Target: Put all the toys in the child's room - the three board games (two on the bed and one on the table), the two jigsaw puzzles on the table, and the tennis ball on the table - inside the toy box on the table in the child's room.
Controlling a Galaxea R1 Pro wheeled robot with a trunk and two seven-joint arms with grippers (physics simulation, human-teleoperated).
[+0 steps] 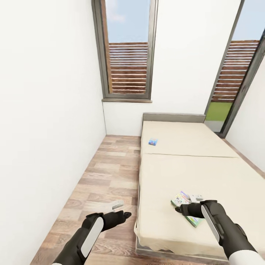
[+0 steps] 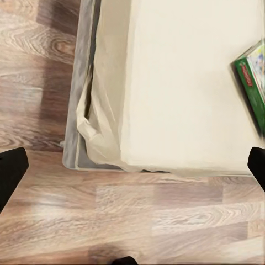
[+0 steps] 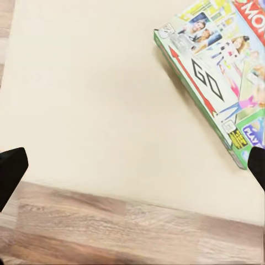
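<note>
Two board games lie on the bed (image 1: 206, 173). A small blue board game (image 1: 152, 141) sits far up the bed near its left edge. A green board game (image 1: 181, 200) (image 3: 221, 61) (image 2: 251, 83) lies close to the near left corner. My right gripper (image 1: 186, 205) (image 3: 132, 165) hovers open just above and beside this green box, touching nothing. My left gripper (image 1: 123, 210) (image 2: 132, 171) is open over the wooden floor beside the bed's near corner. The table, toy box, puzzles and tennis ball are out of view.
A strip of wooden floor (image 1: 106, 173) runs between the white left wall (image 1: 44, 129) and the bed. A window (image 1: 127, 51) is set in the far wall and a glass door (image 1: 235, 73) stands at the back right. The bed's grey frame (image 2: 74, 110) edges the mattress.
</note>
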